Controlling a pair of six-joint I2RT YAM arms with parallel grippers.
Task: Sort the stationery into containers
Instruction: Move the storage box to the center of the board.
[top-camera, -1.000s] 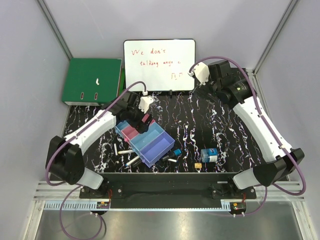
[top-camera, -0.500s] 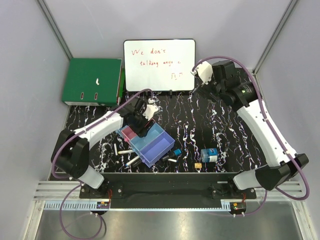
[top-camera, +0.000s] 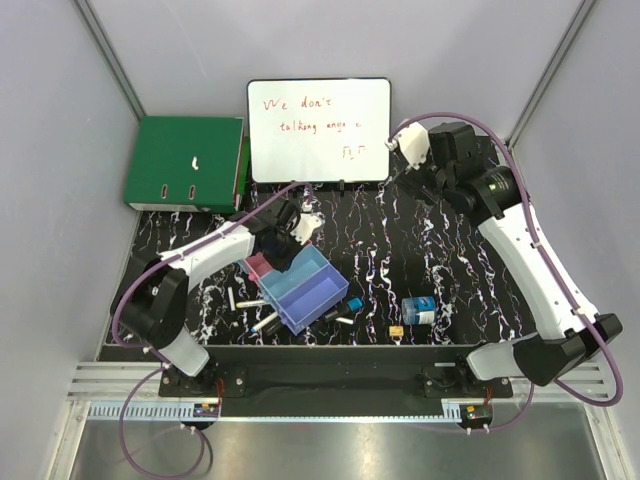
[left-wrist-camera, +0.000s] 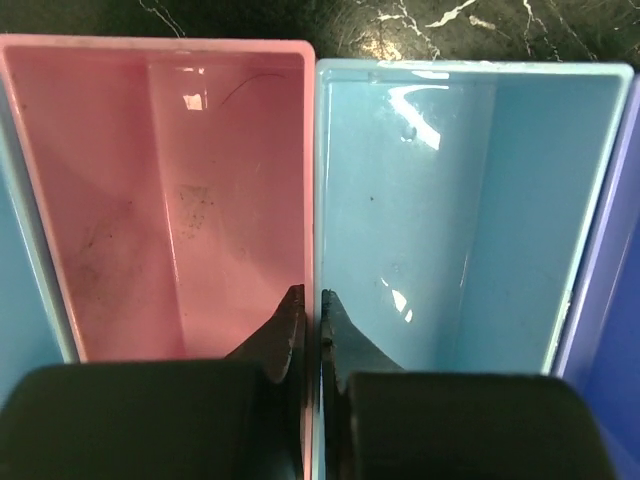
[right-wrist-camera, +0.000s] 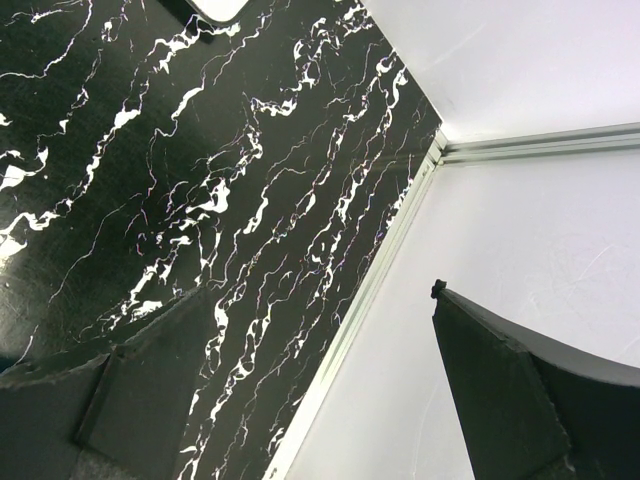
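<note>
The left arm has folded in tighter since a second ago, its elbow swung toward the middle, while the right arm has eased a touch rightward at the back. From above, the left gripper (top-camera: 285, 243) is buried over the row of translucent plastic bins (top-camera: 312, 292). Only the wrist camera shows the grip: thin black fingertips (left-wrist-camera: 290, 318) pinched on the glossy wall between the scuffed pink bin (left-wrist-camera: 150, 200) and the smooth light blue bin (left-wrist-camera: 450, 200), one tip in each. The right gripper (right-wrist-camera: 320, 300) hangs with fingers spread wide and holding nothing over the black white-veined tabletop (right-wrist-camera: 150, 150). The short black-and-white markers (top-camera: 252, 303) and the stubby blue-white cylinder (top-camera: 420, 309) lie loose near the front edge, outside the bins.
</note>
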